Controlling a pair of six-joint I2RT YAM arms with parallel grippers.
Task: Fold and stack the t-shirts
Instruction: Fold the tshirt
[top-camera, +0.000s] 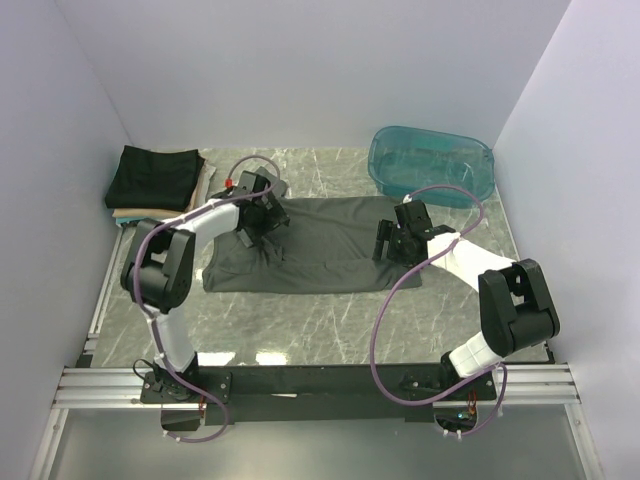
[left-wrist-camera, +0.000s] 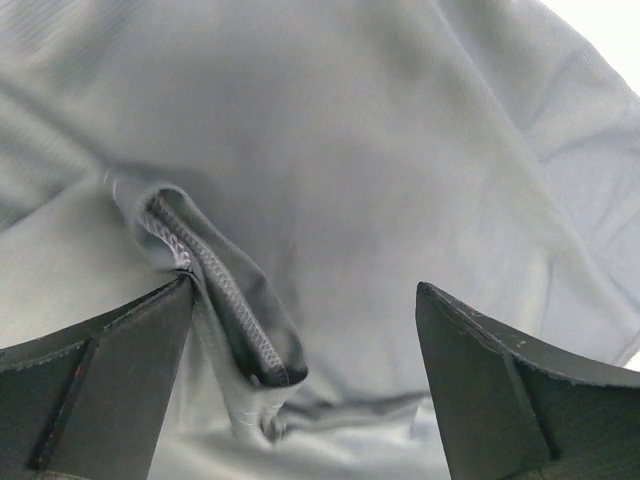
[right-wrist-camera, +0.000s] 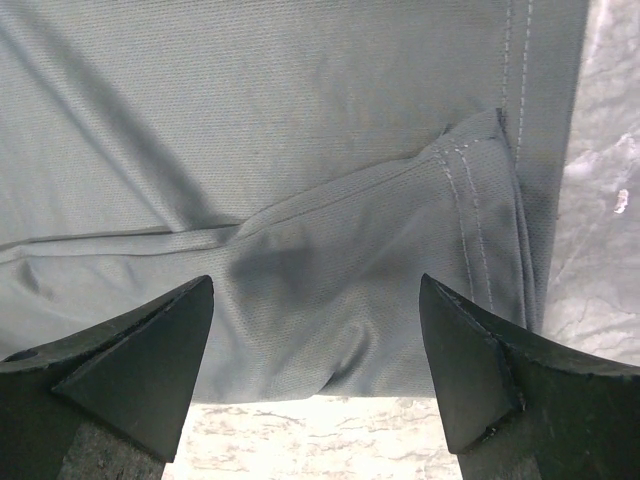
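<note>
You have the marble bench (top-camera: 300, 315) with the grey shirt (top-camera: 325, 250) spread across its middle, between the two arms. The shirt lies flat as a wide, dark charcoal band with its long side running left to right. Its near edge is fairly straight and its left end is puckered into wrinkles.

At the far right corner sits the teal tub (top-camera: 385, 172), apart from the shirt. At the far left corner you see the stack (top-camera: 130, 212): a folded black shirt (top-camera: 155, 175) on top of tan and cream layers whose edges peek out beneath.

Your left pincer (top-camera: 265, 238) hangs over the shirt's left end, jaws wide apart and gripping nothing. Its wrist view shows a raised fold with a stitched hem (left-wrist-camera: 215, 300) just beside the finger on the left of that view. The cloth around the fold is smooth and finely ribbed.

Your right pincer (top-camera: 385, 248) stands over the right end, also wide open and empty. Between its fingers lies a flap (right-wrist-camera: 400, 240) folded onto the body of the shirt, double-stitched along its edge. The shirt's edge and bare bench are just to the right.
</note>
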